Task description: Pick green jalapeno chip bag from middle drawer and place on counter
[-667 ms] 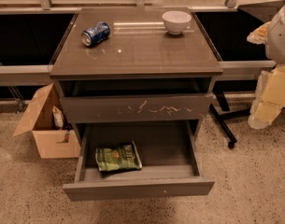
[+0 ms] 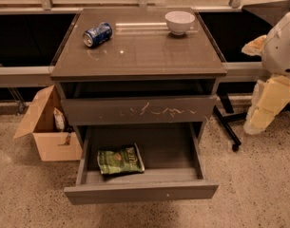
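The green jalapeno chip bag (image 2: 120,160) lies flat in the left front part of the open middle drawer (image 2: 149,191), which is pulled out at the bottom of the grey cabinet. The counter (image 2: 144,51) is the glossy top of that cabinet. My gripper (image 2: 265,109), with pale yellow parts on a white arm, hangs at the right edge of the view. It is to the right of the cabinet, higher than the counter, well apart from the bag and holding nothing that I can see.
A blue soda can (image 2: 97,34) lies on its side at the counter's back left. A white bowl (image 2: 179,22) stands at its back right. The scratched drawer front (image 2: 140,110) is partly open. An open cardboard box (image 2: 47,127) sits on the floor to the left. A black stand's legs (image 2: 227,127) are to the right.
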{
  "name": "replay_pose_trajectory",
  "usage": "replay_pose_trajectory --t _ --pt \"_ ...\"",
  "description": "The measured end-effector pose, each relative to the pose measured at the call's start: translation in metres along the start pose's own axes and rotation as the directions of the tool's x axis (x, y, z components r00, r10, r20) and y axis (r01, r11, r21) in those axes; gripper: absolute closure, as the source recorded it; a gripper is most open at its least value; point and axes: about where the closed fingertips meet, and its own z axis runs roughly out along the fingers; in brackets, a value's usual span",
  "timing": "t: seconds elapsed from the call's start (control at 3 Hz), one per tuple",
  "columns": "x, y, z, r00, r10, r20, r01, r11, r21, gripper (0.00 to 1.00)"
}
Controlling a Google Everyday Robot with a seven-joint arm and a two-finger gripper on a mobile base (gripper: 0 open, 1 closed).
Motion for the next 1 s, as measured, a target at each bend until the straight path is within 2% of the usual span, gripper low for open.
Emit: replay_pose_trajectory --t 0.33,1.0 --pt "0.0017 0.0039 0.0406 0.997 0.007 0.083 -0.001 0.9973 -0.074 0.00" --pt "-0.0006 0.0041 0.0398 0.996 0.005 0.084 0.001 0.9973 -0.073 0.00"
